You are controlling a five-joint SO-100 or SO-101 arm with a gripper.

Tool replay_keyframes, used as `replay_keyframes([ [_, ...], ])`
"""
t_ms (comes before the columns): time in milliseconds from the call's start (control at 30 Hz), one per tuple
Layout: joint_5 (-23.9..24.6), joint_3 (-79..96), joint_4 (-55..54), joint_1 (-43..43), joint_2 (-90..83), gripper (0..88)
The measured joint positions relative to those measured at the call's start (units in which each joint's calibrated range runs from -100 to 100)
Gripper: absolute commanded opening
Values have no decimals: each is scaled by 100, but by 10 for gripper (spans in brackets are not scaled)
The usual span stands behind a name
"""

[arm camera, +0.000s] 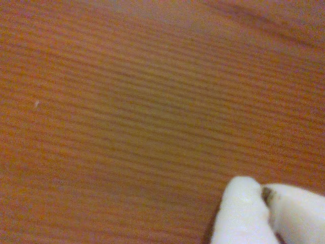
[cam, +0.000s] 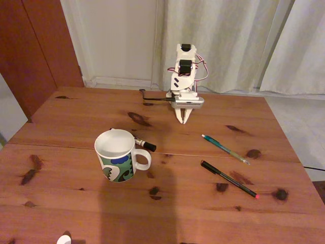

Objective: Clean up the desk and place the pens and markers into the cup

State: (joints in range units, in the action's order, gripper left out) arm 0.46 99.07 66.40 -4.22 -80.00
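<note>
Fixed view places the white arm folded at the far side of the desk [cam: 76,117], around twelve o'clock, with the gripper [cam: 183,120] pointing straight down at the wood, its tip touching or almost touching the boards. Its jaws rest together and hold nothing. The cup [cam: 117,155] stands upright toward nine o'clock, handle turned to the right. The marker [cam: 144,144] lies just behind the cup, partly hidden by it. The teal-green pen [cam: 225,149] lies slanted at three o'clock, and the black pen [cam: 228,179] lies near it toward four o'clock. Wrist view shows white fingertips [arm camera: 244,213] pressed together low over blurred wood grain.
</note>
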Motion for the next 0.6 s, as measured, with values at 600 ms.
replay_keyframes([
  [600,-20,0,0,0,0,9],
])
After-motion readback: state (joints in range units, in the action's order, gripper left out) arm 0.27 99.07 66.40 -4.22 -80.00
